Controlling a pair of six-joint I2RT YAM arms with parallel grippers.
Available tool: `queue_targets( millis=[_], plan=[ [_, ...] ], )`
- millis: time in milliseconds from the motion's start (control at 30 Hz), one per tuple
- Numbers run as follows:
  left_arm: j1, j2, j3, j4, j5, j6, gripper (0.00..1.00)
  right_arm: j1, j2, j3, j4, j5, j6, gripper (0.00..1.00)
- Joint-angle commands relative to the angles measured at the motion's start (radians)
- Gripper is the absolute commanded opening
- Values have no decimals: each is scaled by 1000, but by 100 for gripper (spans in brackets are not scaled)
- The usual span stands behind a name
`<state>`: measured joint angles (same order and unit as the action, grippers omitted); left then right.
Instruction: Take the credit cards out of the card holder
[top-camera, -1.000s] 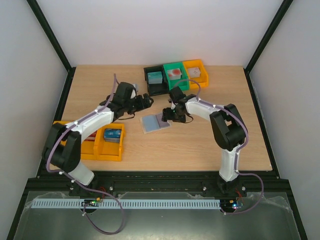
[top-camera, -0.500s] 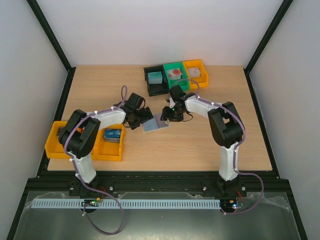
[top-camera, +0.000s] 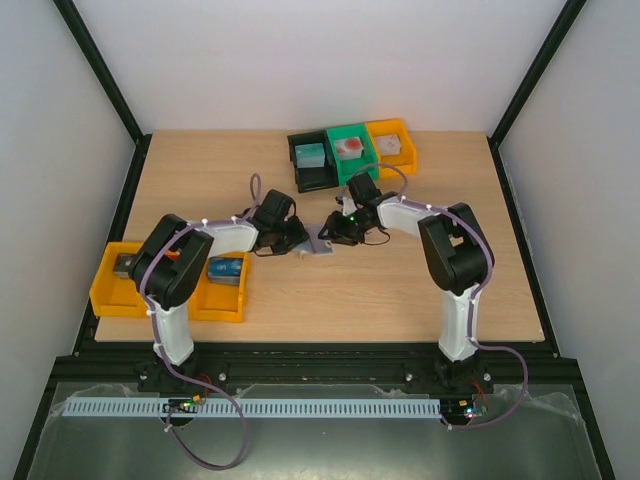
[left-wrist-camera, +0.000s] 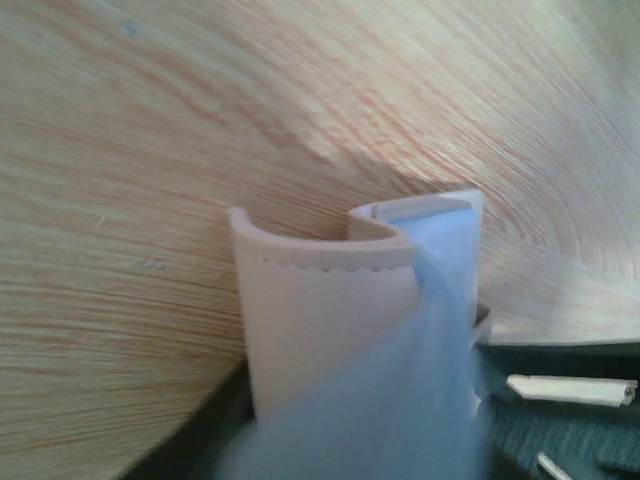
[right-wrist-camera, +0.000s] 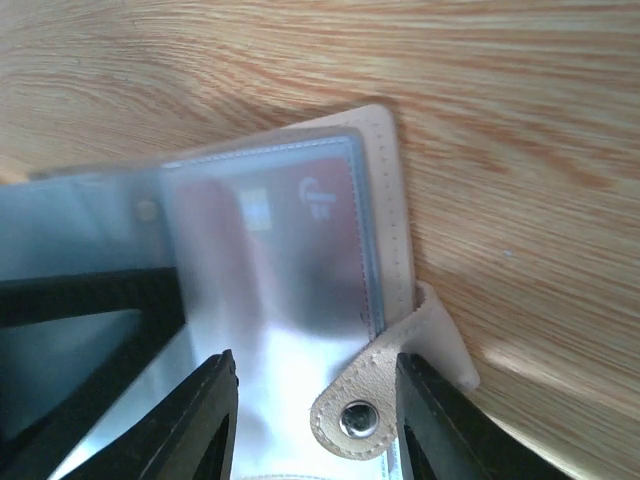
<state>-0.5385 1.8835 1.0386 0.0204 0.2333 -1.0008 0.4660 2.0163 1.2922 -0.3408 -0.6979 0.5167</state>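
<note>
On the table (top-camera: 430, 290), your two arms met at the middle, where the card holder (top-camera: 318, 245) sat half-folded between them. Your left tool (top-camera: 296, 240) was against the cream cover (left-wrist-camera: 320, 340); I could not tell whether it gripped. Your right tool (top-camera: 337, 231) was spread, its fingers (right-wrist-camera: 213, 420) straddling the clear sleeve (right-wrist-camera: 240, 250) and snap tab (right-wrist-camera: 352, 418). The holder looked light, floppy and slick. The red card (right-wrist-camera: 300, 225) seemed stiff, so I'd take it by an edge at the sleeve's mouth while you pin the cover.
</note>
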Motion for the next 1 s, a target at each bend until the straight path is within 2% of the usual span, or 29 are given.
queue_targets(
  millis=[0,33,67,233,367,500,567,667,733,833,900,967],
  plan=[
    [-15,35,2,2,41,7,15,-16,4,-46,48,-64,38,42],
    [-15,33,7,-8,37,12,5,-30,-7,-53,57,-76,41,42],
    [-14,26,17,-22,30,25,2,-49,-25,-60,67,-86,40,42],
    [-13,-68,119,-92,34,221,2,-137,-147,-39,50,-146,-36,47],
    [-6,-213,108,-48,142,413,2,-152,-288,-41,115,-228,-86,50],
    [37,-413,72,11,282,592,2,-156,-393,55,190,-393,-111,55],
    [71,-536,22,100,361,688,2,-156,-445,72,281,-505,-73,58],
    [113,-682,-31,188,465,816,2,-151,-532,45,509,-595,76,59],
    [125,-739,-30,203,510,838,2,-138,-588,37,571,-649,99,62],
    [135,-819,-54,280,583,785,2,-97,-681,41,554,-648,38,70],
    [135,-855,-56,311,615,743,2,-56,-734,34,538,-601,-1,73],
    [135,-885,-54,336,604,702,2,-3,-766,40,500,-518,-40,71]
  ],
)
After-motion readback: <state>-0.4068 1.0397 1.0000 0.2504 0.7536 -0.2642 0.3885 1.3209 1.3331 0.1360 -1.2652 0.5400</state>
